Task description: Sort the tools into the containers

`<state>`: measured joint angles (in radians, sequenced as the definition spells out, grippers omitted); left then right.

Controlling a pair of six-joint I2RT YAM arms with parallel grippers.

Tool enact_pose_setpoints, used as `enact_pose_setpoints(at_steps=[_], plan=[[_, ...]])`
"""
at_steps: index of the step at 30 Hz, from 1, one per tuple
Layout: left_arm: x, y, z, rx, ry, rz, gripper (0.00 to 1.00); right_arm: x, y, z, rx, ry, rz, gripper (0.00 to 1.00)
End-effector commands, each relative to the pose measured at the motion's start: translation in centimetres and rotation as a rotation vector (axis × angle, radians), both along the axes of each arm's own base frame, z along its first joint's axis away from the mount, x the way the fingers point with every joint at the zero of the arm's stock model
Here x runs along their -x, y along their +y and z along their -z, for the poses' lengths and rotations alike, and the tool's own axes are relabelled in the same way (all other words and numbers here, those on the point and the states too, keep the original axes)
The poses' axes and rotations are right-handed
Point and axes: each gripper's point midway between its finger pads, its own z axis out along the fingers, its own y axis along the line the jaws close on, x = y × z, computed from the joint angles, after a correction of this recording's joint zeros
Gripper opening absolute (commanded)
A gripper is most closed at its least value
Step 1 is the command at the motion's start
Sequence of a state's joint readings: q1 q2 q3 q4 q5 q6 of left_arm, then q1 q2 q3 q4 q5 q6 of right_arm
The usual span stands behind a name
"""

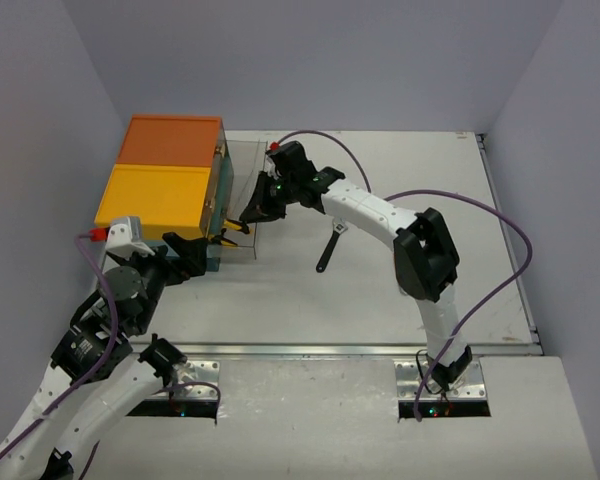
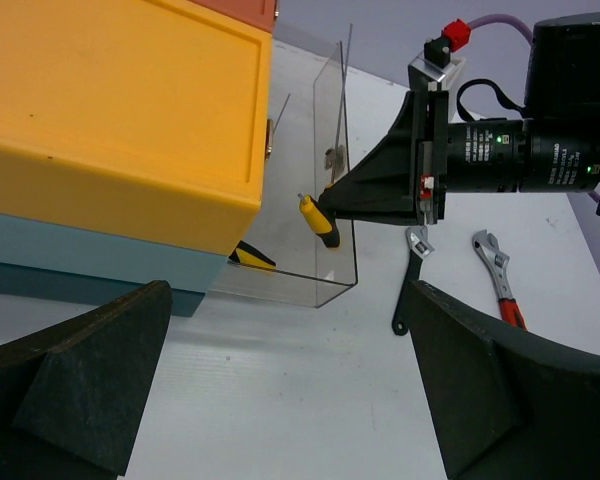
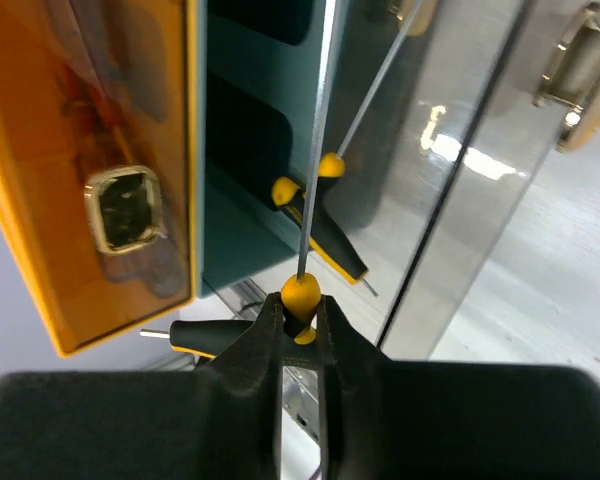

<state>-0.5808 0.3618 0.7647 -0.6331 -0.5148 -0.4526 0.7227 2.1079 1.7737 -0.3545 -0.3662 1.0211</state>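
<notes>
We are seeing the teal box unit [image 1: 160,185] sitting at the far left of the table [image 1: 380,300], its orange top behind its yellow top. One clear drawer [image 2: 300,280] is standing pulled out to the right from under the yellow top. The right gripper [image 3: 300,310] is reaching in from the right and pinching the yellow-handled screwdriver [image 3: 300,293] tightly between its narrow jaws. It is holding the tool at the open end of that drawer, with the thin metal shaft pointing away from the wrist camera. We cannot tell whether the tool is touching the drawer floor. A second screwdriver [image 3: 325,235], also yellow and black, is lying inside the drawer just beyond the held one. A brass latch [image 3: 125,205] is showing on the yellow front nearby. The left gripper [image 2: 288,300] is hovering near the box unit's near right corner with its fingers [image 2: 80,380] spread wide and nothing between them. On the bare table to the right of the drawer, a black wrench [image 1: 329,250] is lying apart from the box. A red-handled wrench [image 2: 497,270] is lying just beside it in the left wrist view.
</notes>
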Motion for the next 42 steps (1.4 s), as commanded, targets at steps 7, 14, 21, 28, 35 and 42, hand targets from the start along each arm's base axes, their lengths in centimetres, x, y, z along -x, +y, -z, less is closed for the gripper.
enact_pose_setpoints(at_steps=[7, 14, 21, 28, 35, 42], plan=[[-0.1, 0.1, -0.9, 0.019, -0.031, -0.008, 1.0, -0.2, 0.3, -4.5, 0.006, -0.115, -0.057, 0.53], [-0.1, 0.2, -1.0, 0.021, -0.034, -0.009, 1.0, -2.4, -5.1, -6.7, 0.142, -0.281, 0.069, 0.32], [0.0, 0.2, -1.1, 0.024, -0.038, -0.01, 1.0, -4.8, -11.7, -2.0, 0.502, -0.375, 0.181, 0.0], [-0.2, 0.0, -0.8, 0.015, -0.026, -0.005, 1.0, -8.1, -8.8, 2.7, 0.432, -0.321, 0.069, 0.0], [-0.4, -0.3, -0.5, 0.009, -0.014, 0.001, 1.0, -9.4, -2.3, 1.6, 0.159, -0.391, -0.101, 0.0], [-0.4, -0.4, -0.5, 0.005, -0.013, 0.008, 1.0, -10.1, 0.6, 0.6, -0.032, -0.493, -0.157, 0.0]])
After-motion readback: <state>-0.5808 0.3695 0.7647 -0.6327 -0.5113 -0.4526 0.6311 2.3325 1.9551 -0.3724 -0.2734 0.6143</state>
